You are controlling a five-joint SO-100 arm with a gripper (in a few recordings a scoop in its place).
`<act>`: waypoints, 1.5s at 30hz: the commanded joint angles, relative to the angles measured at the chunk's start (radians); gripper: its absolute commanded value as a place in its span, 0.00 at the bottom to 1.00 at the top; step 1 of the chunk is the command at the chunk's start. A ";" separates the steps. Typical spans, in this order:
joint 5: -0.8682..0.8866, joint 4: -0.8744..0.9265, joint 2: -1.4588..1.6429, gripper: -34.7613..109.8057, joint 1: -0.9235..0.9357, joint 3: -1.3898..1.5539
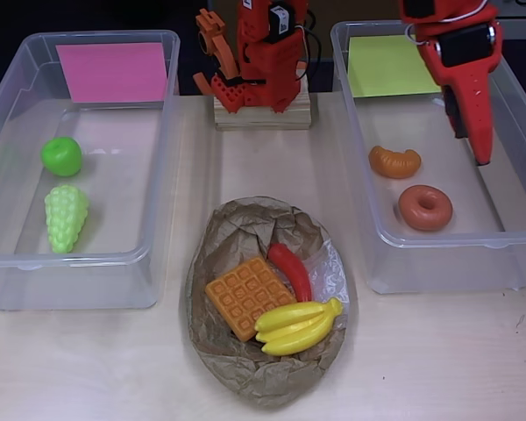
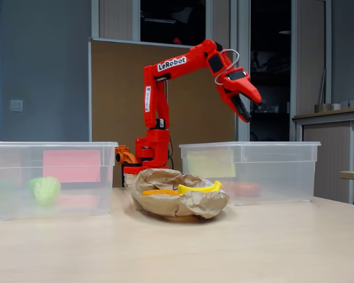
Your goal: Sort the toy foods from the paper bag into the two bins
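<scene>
The crumpled paper bag point(image 1: 245, 373) lies at the table's front middle, holding an orange waffle point(image 1: 245, 296), a red chili point(image 1: 291, 269) and yellow bananas point(image 1: 298, 326). In the overhead view the left bin point(image 1: 9, 132), marked with a pink card point(image 1: 112, 72), holds a green apple point(image 1: 61, 155) and pale-green grapes point(image 1: 66, 217). The right bin point(image 1: 447, 239) carries a yellow-green card point(image 1: 386, 66) and contains a croissant point(image 1: 394, 161) and a brown donut point(image 1: 425, 208). My gripper point(image 1: 482, 156) hangs high above the right bin point(image 2: 248, 144), pointing down, part open and empty point(image 2: 246, 117).
The red arm's base point(image 1: 261, 88) stands on a wooden block between the two bins at the back. Bare tabletop point(image 1: 438, 360) runs along the front on both sides of the bag. In the fixed view the bag point(image 2: 177, 203) sits between both bins.
</scene>
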 commanded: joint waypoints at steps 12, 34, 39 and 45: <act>-0.565 -0.152 -0.067 0.51 0.411 0.055; -0.520 -0.379 -0.578 0.50 0.454 0.025; -0.532 -0.367 -0.635 0.49 0.477 -0.040; -0.534 -0.357 -0.663 0.42 0.495 -0.083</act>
